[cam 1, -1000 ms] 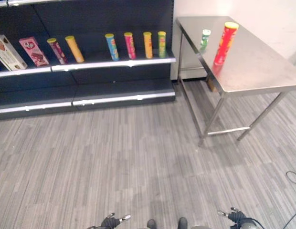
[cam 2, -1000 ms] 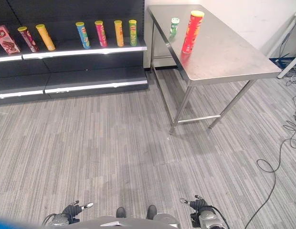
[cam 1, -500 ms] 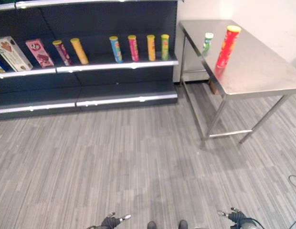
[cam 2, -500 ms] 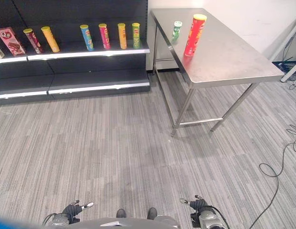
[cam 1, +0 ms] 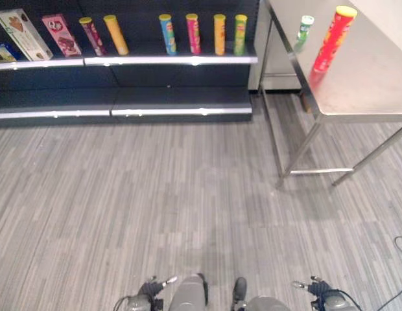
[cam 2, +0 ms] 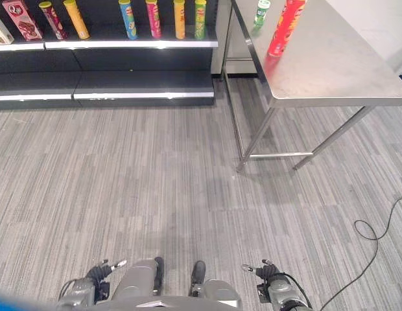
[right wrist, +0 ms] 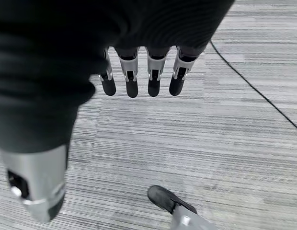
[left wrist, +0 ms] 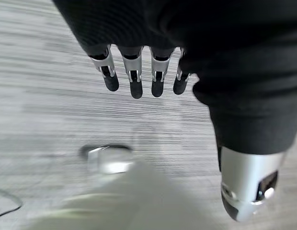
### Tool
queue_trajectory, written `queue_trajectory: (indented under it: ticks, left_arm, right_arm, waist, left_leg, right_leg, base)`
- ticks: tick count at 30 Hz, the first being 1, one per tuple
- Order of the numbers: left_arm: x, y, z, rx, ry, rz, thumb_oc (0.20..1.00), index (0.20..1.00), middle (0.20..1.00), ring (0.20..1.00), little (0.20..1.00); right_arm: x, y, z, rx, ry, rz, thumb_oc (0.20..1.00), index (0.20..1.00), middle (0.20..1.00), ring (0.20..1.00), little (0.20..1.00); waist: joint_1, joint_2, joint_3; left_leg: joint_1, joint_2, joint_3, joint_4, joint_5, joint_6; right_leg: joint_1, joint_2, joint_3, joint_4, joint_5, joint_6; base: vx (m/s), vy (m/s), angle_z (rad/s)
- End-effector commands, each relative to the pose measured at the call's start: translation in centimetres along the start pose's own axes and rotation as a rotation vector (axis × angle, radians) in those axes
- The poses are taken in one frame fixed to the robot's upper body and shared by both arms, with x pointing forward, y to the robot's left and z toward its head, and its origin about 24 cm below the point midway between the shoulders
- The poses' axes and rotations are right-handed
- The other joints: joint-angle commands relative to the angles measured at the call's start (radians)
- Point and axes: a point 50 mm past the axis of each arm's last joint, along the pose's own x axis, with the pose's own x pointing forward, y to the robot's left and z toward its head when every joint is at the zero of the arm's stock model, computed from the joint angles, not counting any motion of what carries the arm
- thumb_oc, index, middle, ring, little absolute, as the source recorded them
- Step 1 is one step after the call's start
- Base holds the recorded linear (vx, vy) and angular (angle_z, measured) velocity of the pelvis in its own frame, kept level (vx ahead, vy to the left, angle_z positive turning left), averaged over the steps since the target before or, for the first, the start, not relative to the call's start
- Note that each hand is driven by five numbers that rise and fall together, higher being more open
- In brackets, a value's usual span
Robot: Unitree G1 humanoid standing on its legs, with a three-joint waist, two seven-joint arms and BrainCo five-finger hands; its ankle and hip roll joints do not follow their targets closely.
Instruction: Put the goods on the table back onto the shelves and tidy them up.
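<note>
While both hands hang low with nothing in them, left hand (left wrist: 139, 72) and right hand (right wrist: 139, 72) fingers straight and relaxed, your goods stand well ahead on the steel table (cam 1: 376, 84): a tall red cylindrical can (cam 1: 333, 38) and a short green can (cam 1: 305, 29), both upright. Expect them light, stiff, smooth-sided and tippy; wrap the tall one mid-body. Dark shelf (cam 1: 175, 59) holds matching cans.

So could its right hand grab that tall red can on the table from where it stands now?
Probably not. The right hand hangs open low at its side, and bare floor separates it from the red can on the far table.
</note>
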Motion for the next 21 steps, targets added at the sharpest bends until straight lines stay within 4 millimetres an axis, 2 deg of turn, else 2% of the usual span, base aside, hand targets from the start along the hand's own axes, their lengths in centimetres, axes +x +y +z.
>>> queue_trajectory:
  ticks: [1, 2, 3, 5, 7, 9, 11, 12, 13, 14, 15, 16, 17, 18, 19, 20, 21]
  left_arm:
    - [-0.1, 0.4, 0.4, -0.042, -0.037, 0.012, 1.0, 1.0, 1.0, 1.0, 1.0]
    - [-0.1, 0.5, 0.1, -0.048, -0.032, 0.02, 1.0, 1.0, 1.0, 1.0, 1.0]
    - [-0.2, 0.5, -0.2, -0.05, -0.028, 0.021, 1.0, 1.0, 1.0, 1.0, 1.0]
    - [-0.2, 0.7, -0.6, -0.048, -0.016, 0.025, 1.0, 1.0, 1.0, 1.0, 1.0]
    - [-0.3, 0.9, -1.1, -0.049, 0.001, 0.026, 1.0, 1.0, 1.0, 1.0, 1.0]
    - [-0.4, 1.3, -1.4, -0.047, 0.01, 0.034, 1.0, 1.0, 1.0, 1.0, 1.0]
    - [-0.4, 1.8, -1.3, -0.022, 0.01, 0.047, 1.0, 1.0, 1.0, 1.0, 1.0]
    - [-0.3, 2.1, -0.9, -0.007, -0.004, 0.052, 1.0, 1.0, 1.0, 1.0, 1.0]
    - [-0.3, 2.1, -0.9, -0.007, -0.004, 0.052, 1.0, 1.0, 1.0, 1.0, 1.0]
    - [-0.3, 2.2, -0.5, -0.002, -0.019, 0.051, 1.0, 1.0, 1.0, 1.0, 1.0]
    - [-0.2, 2.3, 0.3, 0.001, -0.047, 0.047, 1.0, 1.0, 1.0, 1.0, 1.0]
    - [-0.2, 2.4, 1.3, 0.004, -0.08, 0.046, 1.0, 1.0, 1.0, 1.0, 1.0]
    - [-0.1, 2.5, 1.8, 0.023, -0.093, 0.05, 1.0, 1.0, 1.0, 1.0, 1.0]
    - [-0.1, 2.4, 1.8, 0.023, -0.093, 0.049, 1.0, 1.0, 1.0, 1.0, 1.0]
    - [-0.1, 2.7, 2.1, 0.052, -0.1, 0.055, 1.0, 1.0, 1.0, 1.0, 1.0]
    - [-0.1, 2.6, 2.3, 0.049, -0.108, 0.055, 1.0, 1.0, 1.0, 1.0, 1.0]
    - [-0.1, 2.6, 2.3, 0.049, -0.108, 0.055, 1.0, 1.0, 1.0, 1.0, 1.0]
  right_arm:
    - [0.0, -1.9, 0.9, -0.034, -0.053, -0.035, 1.0, 1.0, 1.0, 1.0, 1.0]
    - [0.0, -2.0, 1.0, -0.041, -0.061, -0.037, 1.0, 1.0, 1.0, 1.0, 1.0]
    - [0.1, -2.2, 1.5, -0.05, -0.072, -0.046, 1.0, 1.0, 1.0, 1.0, 1.0]
    - [0.1, -2.2, 1.5, -0.047, -0.072, -0.047, 1.0, 1.0, 1.0, 1.0, 1.0]
    - [0.0, -2.0, 1.2, -0.047, -0.066, -0.036, 1.0, 1.0, 1.0, 1.0, 1.0]
    - [0.0, -1.5, 1.1, -0.052, -0.062, -0.022, 1.0, 1.0, 1.0, 1.0, 1.0]
    - [0.0, -1.1, 0.9, -0.025, -0.061, -0.011, 1.0, 1.0, 1.0, 1.0, 1.0]
    - [-0.1, -0.9, 0.8, -0.02, -0.061, -0.005, 1.0, 1.0, 1.0, 1.0, 1.0]
    - [-0.1, -0.9, 0.8, -0.02, -0.061, -0.005, 1.0, 1.0, 1.0, 1.0, 1.0]
    - [0.0, -0.8, 1.2, -0.018, -0.075, -0.001, 1.0, 1.0, 1.0, 1.0, 1.0]
    - [-0.1, -0.8, 1.6, -0.005, -0.093, -0.002, 1.0, 1.0, 1.0, 1.0, 1.0]
    - [-0.1, -1.0, 2.6, 0.021, -0.129, -0.011, 1.0, 1.0, 1.0, 1.0, 1.0]
    - [-0.1, -1.2, 3.3, 0.045, -0.155, -0.02, 1.0, 1.0, 1.0, 1.0, 1.0]
    - [-0.1, -1.2, 3.3, 0.045, -0.155, -0.02, 1.0, 1.0, 1.0, 1.0, 1.0]
    - [-0.1, -1.3, 4.1, 0.068, -0.187, -0.024, 1.0, 1.0, 1.0, 1.0, 1.0]
    - [-0.2, -1.4, 4.4, 0.074, -0.2, -0.029, 1.0, 1.0, 1.0, 1.0, 1.0]
    - [-0.2, -1.4, 4.4, 0.074, -0.2, -0.029, 1.0, 1.0, 1.0, 1.0, 1.0]
  waist:
    - [0.047, 0.028, -0.018]
    - [0.059, 0.031, -0.019]
    - [0.071, 0.037, -0.029]
    - [0.087, 0.037, -0.042]
    - [0.099, 0.041, -0.056]
    - [0.104, 0.047, -0.069]
    - [0.103, 0.033, -0.09]
    - [0.093, 0.015, -0.104]
    - [0.093, 0.015, -0.104]
    - [0.092, 0.014, -0.107]
    - [0.086, 0.013, -0.103]
    - [0.065, 0.031, -0.083]
    - [0.043, 0.043, -0.063]
    - [0.044, 0.046, -0.064]
    - [0.015, 0.074, -0.044]
    - [-0.005, 0.087, -0.033]
    - [-0.005, 0.087, -0.033]
  left_leg:
    - [-0.031, 0.053, -0.038, -0.129, 0.091, -0.026]
    - [-0.026, 0.061, -0.04, -0.221, 0.122, -0.029]
    - [-0.078, 0.077, 0.004, -0.331, 0.15, -0.043]
    - [-0.096, 0.082, 0.071, -0.35, 0.168, -0.041]
    - [-0.071, 0.077, 0.075, -0.37, 0.173, -0.028]
    - [-0.053, 0.063, 0.06, -0.359, 0.223, -0.024]
    - [-0.049, 0.042, 0.076, -0.31, 0.206, -0.004]
    - [-0.014, 0.004, 0.086, -0.307, 0.167, 0.025]
    - [-0.014, 0.004, 0.086, -0.307, 0.167, 0.025]
    - [0.006, -0.012, 0.093, -0.31, 0.146, 0.041]
    - [0.022, -0.029, 0.103, -0.31, 0.119, 0.062]
    - [0.077, -0.046, 0.107, -0.318, 0.081, 0.093]
    - [0.116, -0.059, 0.103, -0.332, 0.062, 0.112]
    - [0.114, -0.056, 0.104, -0.331, 0.062, 0.112]
    - [0.179, -0.054, 0.104, -0.361, 0.043, 0.126]
    - [0.22, -0.057, 0.099, -0.381, 0.026, 0.13]
    - [0.22, -0.057, 0.099, -0.381, 0.026, 0.13]
  right_leg:
    - [0.122, -0.03, 0.095, 0.026, -0.164, 0.137]
    - [0.147, -0.03, 0.111, 0.019, -0.178, 0.142]
    - [0.191, -0.029, 0.139, 0.015, -0.217, 0.152]
    - [0.232, -0.037, 0.17, 0.015, -0.24, 0.158]
    - [0.243, -0.043, 0.185, 0.015, -0.24, 0.163]
    - [0.249, -0.063, 0.203, 0.042, -0.253, 0.172]
    - [0.23, -0.108, 0.211, 0.089, -0.223, 0.209]
    - [0.191, -0.154, 0.221, 0.185, -0.141, 0.244]
    - [0.191, -0.154, 0.221, 0.185, -0.141, 0.244]
    - [0.159, -0.163, 0.237, 0.25, -0.09, 0.258]
    - [0.119, -0.177, 0.255, 0.354, -0.011, 0.272]
    - [0.021, -0.196, 0.25, 0.53, 0.1, 0.277]
    - [-0.032, -0.213, 0.237, 0.616, 0.154, 0.275]
    - [-0.033, -0.21, 0.238, 0.614, 0.157, 0.274]
    - [-0.111, -0.221, 0.222, 0.697, 0.166, 0.259]
    - [-0.155, -0.223, 0.204, 0.689, 0.114, 0.241]
    - [-0.155, -0.222, 0.204, 0.689, 0.114, 0.241]
  base:
    - [0.41, 0.092, -0.2]
    - [0.59, 0.15, -0.48]
    - [0.62, 0.16, -0.49]
    - [0.51, 0.172, -0.43]
    - [0.35, 0.191, -0.65]
    - [0.48, 0.323, -0.84]
    - [0.51, 0.342, -0.99]
    - [0.36, 0.237, -1.05]
    - [0.34, 0.268, -0.96]
    - [0.22, 0.218, -0.39]
    - [0.37, 0.397, -0.07]
    - [0.33, 0.407, 0.11]
    - [0.2, 0.286, -0.16]
    - [0.2, 0.272, 0.0]
    - [0.27, 0.246, 0.12]
    - [0.28, 0.245, 0.26]
    - [0.38, 0.152, -0.12]
